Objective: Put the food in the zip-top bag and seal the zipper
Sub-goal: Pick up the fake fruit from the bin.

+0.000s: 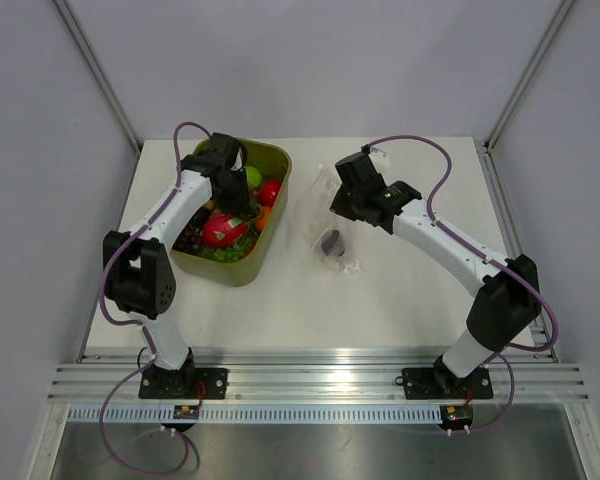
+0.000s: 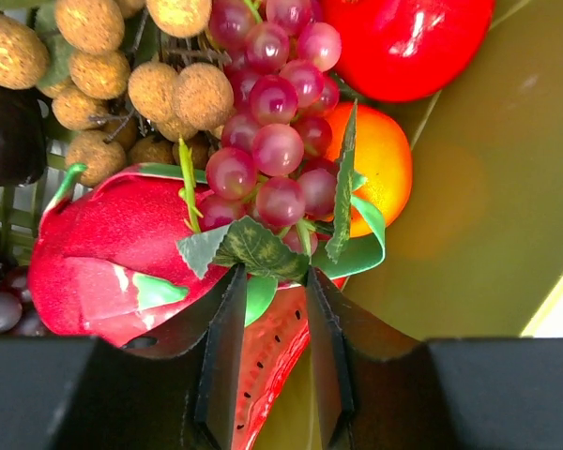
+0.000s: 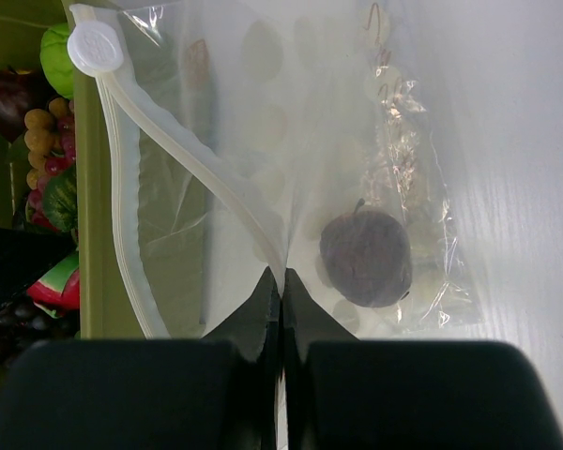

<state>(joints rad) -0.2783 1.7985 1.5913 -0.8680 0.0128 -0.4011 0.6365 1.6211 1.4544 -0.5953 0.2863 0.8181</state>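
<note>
Pinching the zipper (image 3: 199, 174) rim, right claw (image 3: 281, 281) is shut; left claw (image 2: 274, 277), half-open, straddles the pink grapes' leaves.

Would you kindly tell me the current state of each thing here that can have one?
zip-top bag: mouth open, one dark purple fruit inside
zipper: unsealed, its two strips apart
right claw: shut on one lip of the bag
left claw: open, astride the pink grapes' leaves in the tub
tub: filled with toy food
</note>
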